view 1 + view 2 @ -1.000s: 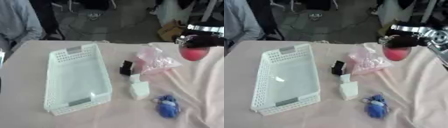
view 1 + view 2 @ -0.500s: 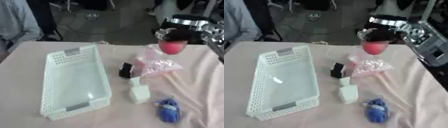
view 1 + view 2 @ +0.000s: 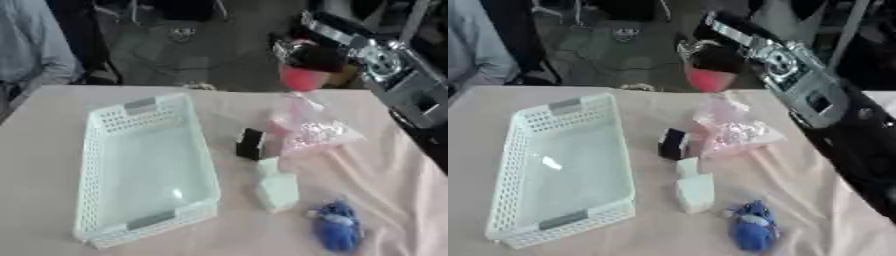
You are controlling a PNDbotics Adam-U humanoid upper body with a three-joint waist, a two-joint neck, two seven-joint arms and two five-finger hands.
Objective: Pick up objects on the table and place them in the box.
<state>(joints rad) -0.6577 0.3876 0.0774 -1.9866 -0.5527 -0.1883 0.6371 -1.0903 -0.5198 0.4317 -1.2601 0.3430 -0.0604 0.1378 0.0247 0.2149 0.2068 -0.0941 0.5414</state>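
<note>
My right hand hangs above the table's far edge, fingers curled round a red rounded object. Below it lies a clear pink bag. A small black block stands just left of the bag. A white block lies in front of them, with a smaller pale piece behind it. A blue crumpled object sits near the front. The white perforated box stands on the left with nothing in it. My left hand shows in neither view.
The table is covered with a pale pink cloth. A person in a grey top sits at the far left corner. My right arm slants in from the upper right. Dark floor lies beyond the table.
My right hand has carried the red object leftward and farther back, from right of the pink bag to above its far end. The camera has shifted too.
</note>
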